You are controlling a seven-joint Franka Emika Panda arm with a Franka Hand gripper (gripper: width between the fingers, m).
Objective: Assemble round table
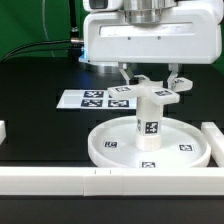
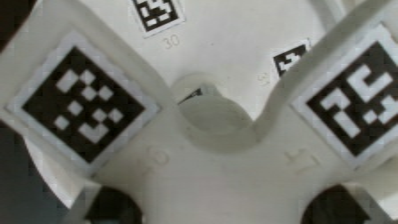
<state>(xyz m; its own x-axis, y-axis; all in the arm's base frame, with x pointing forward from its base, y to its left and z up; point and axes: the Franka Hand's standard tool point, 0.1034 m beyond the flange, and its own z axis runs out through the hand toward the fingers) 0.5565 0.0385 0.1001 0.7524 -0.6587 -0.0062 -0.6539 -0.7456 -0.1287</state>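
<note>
End effector [image 1: 150,88] at the cross-shaped piece [image 1: 152,92] atop the short cylinder [image 1: 148,122], which stands in the rimmed disc [image 1: 110,150].

Its fingers flank the cross-shaped piece; they are clenched on it. The parts look like light, rigid, smooth plastic, so a slip is likely; hold across flat opposing faces. Below the end effector the disc's rim and white bars [image 1: 60,181] hem in the tabletop [image 1: 35,105]; the marker board [image 1: 95,98] lies behind, with free room above.

No readable words; only square tags [image 2: 80,95] and small printed numbers.
</note>
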